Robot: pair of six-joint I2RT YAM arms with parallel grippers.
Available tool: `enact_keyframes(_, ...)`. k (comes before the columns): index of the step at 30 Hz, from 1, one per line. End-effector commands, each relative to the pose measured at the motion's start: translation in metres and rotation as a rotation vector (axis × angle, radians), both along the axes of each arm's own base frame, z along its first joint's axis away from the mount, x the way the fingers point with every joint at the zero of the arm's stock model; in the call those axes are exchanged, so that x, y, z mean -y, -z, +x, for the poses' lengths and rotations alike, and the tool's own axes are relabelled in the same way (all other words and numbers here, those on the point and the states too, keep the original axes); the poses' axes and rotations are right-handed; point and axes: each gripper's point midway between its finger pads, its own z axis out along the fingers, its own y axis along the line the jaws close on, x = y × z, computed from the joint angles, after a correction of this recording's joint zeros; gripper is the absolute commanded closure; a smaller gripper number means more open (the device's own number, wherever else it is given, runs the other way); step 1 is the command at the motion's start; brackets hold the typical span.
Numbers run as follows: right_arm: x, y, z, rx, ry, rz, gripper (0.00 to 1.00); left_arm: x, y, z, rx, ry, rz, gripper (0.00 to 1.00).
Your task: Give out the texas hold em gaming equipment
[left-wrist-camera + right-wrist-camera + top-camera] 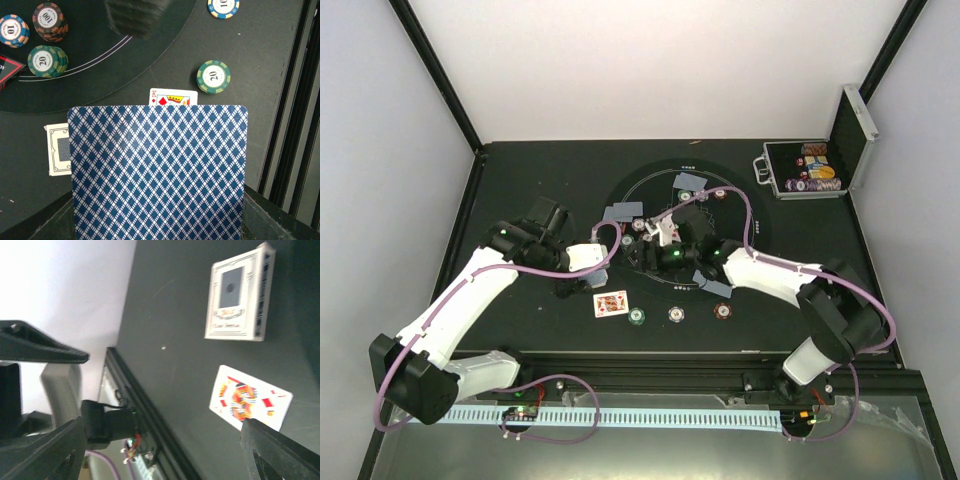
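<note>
Left wrist view: the left gripper has its jaws clamped on a deck of blue-backed playing cards, which fills the lower centre of the frame. Just above the deck's top edge lies the king of diamonds, face up on the tabletop. A green 20 chip sits at upper right, and the card box at left. Right wrist view: the right gripper has its jaws wide apart, with the tabletop showing between them.
</note>
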Motion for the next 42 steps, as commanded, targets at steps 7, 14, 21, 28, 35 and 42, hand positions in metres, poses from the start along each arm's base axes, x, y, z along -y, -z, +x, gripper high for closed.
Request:
enact_keyframes(7, -0.025, -0.040, -0.031, -0.026, -0.071, 0.227, 0.15, 0.005, -0.007, 0.003, 0.010, -0.003, -0.030, 0.98)
enact_keyframes(14, -0.040, -0.044, -0.043, -0.044, -0.109, 0.267, 0.15, 0.005, -0.007, 0.004, 0.009, -0.003, -0.032, 0.98)
enact_keyframes(21, -0.056, -0.042, -0.051, -0.073, -0.139, 0.292, 0.16, 0.005, -0.007, 0.004, 0.006, -0.004, -0.030, 0.99)
enact_keyframes(28, -0.082, -0.040, -0.054, -0.100, -0.179, 0.309, 0.17, 0.006, -0.007, 0.004, 0.003, -0.002, -0.034, 0.98)
enact_keyframes(35, -0.092, -0.020, -0.049, -0.145, -0.177, 0.296, 0.20, 0.005, -0.007, 0.004, 0.011, 0.000, -0.028, 0.98)
enact_keyframes(42, -0.075, 0.007, -0.036, -0.182, -0.111, 0.252, 0.28, 0.005, -0.007, 0.004, 0.011, 0.001, -0.029, 0.98)
